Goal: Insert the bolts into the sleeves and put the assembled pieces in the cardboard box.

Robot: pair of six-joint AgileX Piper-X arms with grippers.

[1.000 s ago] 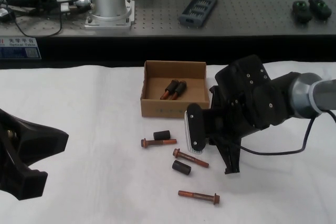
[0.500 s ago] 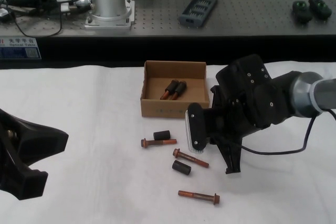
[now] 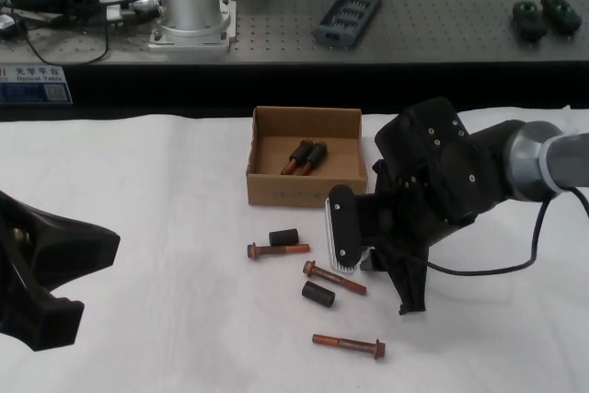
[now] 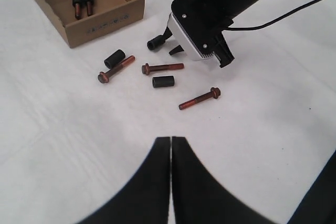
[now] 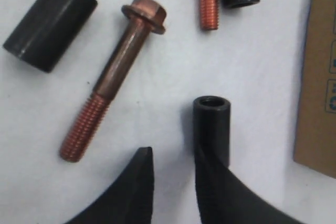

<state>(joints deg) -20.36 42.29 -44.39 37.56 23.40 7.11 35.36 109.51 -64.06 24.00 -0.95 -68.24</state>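
Hanging low over the cloth-covered bench (image 3: 138, 190), just beside the near right corner of the cardboard box (image 3: 304, 115): the right hand (image 5: 172, 163), carried on a right arm (image 3: 442, 181) stretched in from the bench's right side, wrist bent steeply down toward the loose parts. Fingers (image 5: 131, 192) set apart by a narrow gap, bare cloth between them, clamped on nothing. Partly covered by one finger in the right wrist view, outside that gap, a black sleeve (image 5: 211, 124) lying flat with its open end away from the hand; cannot tell whether touching. Just beyond, a copper-coloured bolt (image 5: 113, 85) flat on the cloth, head away from the hand, with a second sleeve (image 5: 50, 22) near its head and apart from it. In front of the box's front wall, a second bolt (image 3: 276, 249) with a third sleeve (image 3: 285, 236) lying alongside its shank. Alone on the cloth, nearest the camera in the high view, a third bolt (image 3: 348, 346). Inside the box, two assembled pieces (image 3: 305, 156) lying side by side. Off at the bench's left, well apart from every part: the left hand (image 4: 171, 145), fingers pressed together along their length with nothing between, pointing toward the bolts and the box.
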